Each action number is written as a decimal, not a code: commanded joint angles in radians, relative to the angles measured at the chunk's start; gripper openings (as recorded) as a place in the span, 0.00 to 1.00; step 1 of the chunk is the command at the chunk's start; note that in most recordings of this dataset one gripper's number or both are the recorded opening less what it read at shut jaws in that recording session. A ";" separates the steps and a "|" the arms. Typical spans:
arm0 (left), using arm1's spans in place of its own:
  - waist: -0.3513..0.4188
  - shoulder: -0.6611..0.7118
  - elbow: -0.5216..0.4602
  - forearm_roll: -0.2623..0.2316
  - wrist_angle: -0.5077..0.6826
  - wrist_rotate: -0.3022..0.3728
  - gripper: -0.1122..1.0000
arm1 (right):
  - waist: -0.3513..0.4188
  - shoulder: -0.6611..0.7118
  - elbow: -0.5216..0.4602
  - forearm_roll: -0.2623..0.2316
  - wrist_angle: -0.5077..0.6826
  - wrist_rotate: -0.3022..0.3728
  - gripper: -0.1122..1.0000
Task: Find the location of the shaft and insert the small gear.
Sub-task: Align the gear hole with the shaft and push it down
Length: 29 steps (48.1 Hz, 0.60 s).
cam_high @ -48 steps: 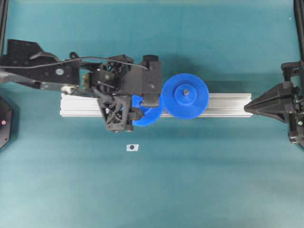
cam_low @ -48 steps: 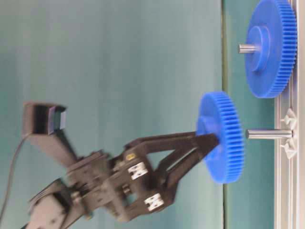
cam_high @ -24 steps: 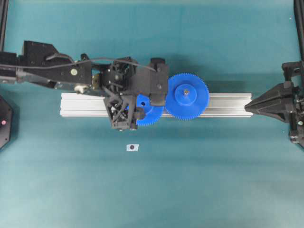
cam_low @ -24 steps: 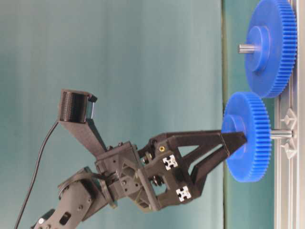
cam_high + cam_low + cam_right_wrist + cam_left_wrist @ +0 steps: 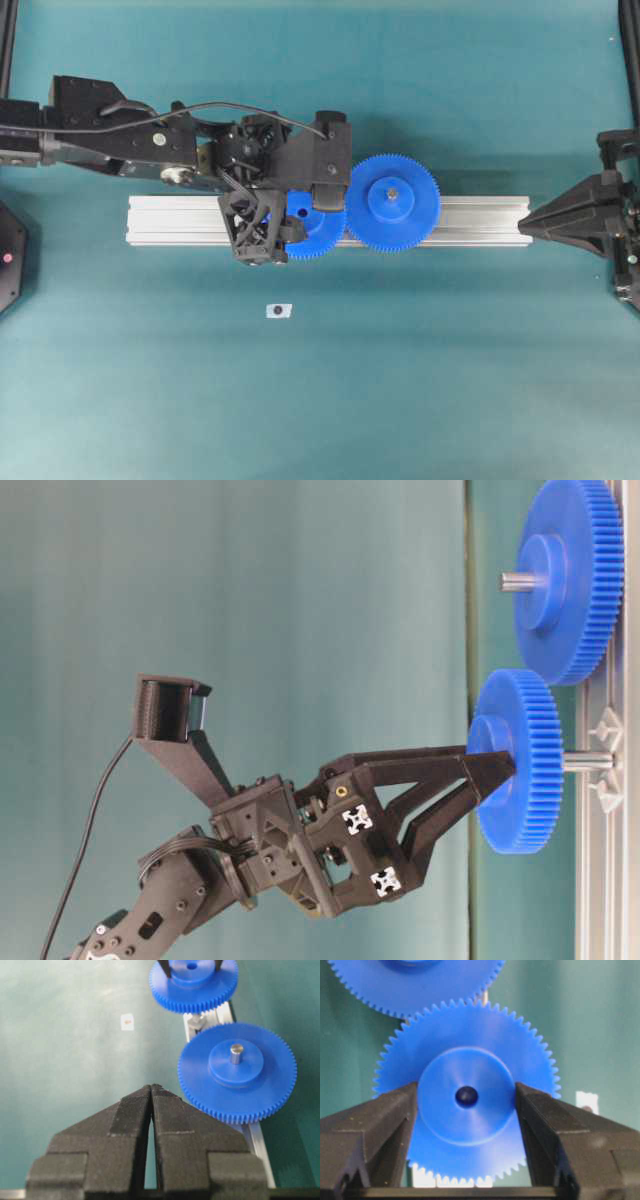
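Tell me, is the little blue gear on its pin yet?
Partly. The small gear is already threaded onto the shaft, beside the larger gear. The left gripper pinches its hub, and bare pin shows between gear and rail. Left: push it fully down, then let go.

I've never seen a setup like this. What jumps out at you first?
Two bright blue gears on a silvery rail across a teal table. The left tool pinches the small gear by its hub, partly down the shaft. Beside it sits the larger gear; the right tool waits shut.
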 commanded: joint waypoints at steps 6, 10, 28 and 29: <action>0.003 -0.008 -0.021 0.003 0.000 0.002 0.68 | -0.005 0.005 -0.009 0.000 -0.006 0.009 0.17; 0.003 -0.009 -0.021 0.003 0.000 0.002 0.68 | -0.003 0.005 -0.009 0.000 -0.006 0.009 0.17; 0.003 -0.014 -0.023 0.003 0.002 -0.014 0.68 | -0.003 0.005 -0.009 0.000 -0.006 0.009 0.17; 0.003 -0.014 -0.023 0.003 0.000 -0.014 0.68 | -0.005 0.005 -0.009 0.000 -0.006 0.009 0.17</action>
